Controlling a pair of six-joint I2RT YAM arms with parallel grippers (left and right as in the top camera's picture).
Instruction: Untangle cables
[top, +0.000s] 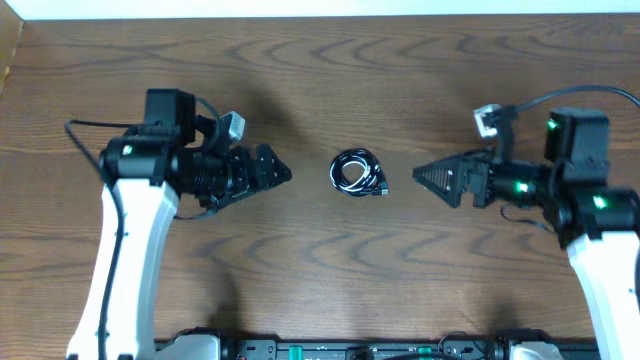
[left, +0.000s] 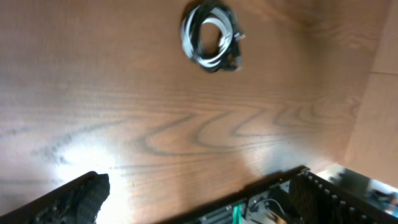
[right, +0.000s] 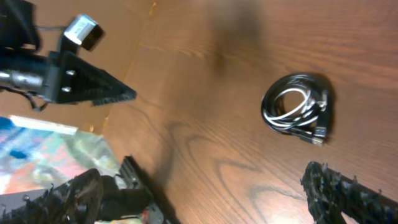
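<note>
cables lie wound together in one small, tight coil at the centre of the overhead frame, flat on the dark wooden table. most of the loops are black cords. a white cord is curled inside them, and the strands overlap so closely that i cannot tell which lies over which. a small plug sticks out at the lower right edge of the coil in the right wrist view.

the left gripper sits to the left of the coil in the overhead frame, its tip aimed at the bundle but apart from it. its fingers stand wide, one in each lower corner of the left wrist view, and hold nothing. the coil shows at the top centre of that view.

the right gripper faces the coil from the right of the overhead frame, also apart from it. its fingers are spread wide as well, and nothing is between them. the coil lies toward the upper right of the right wrist view.
</note>
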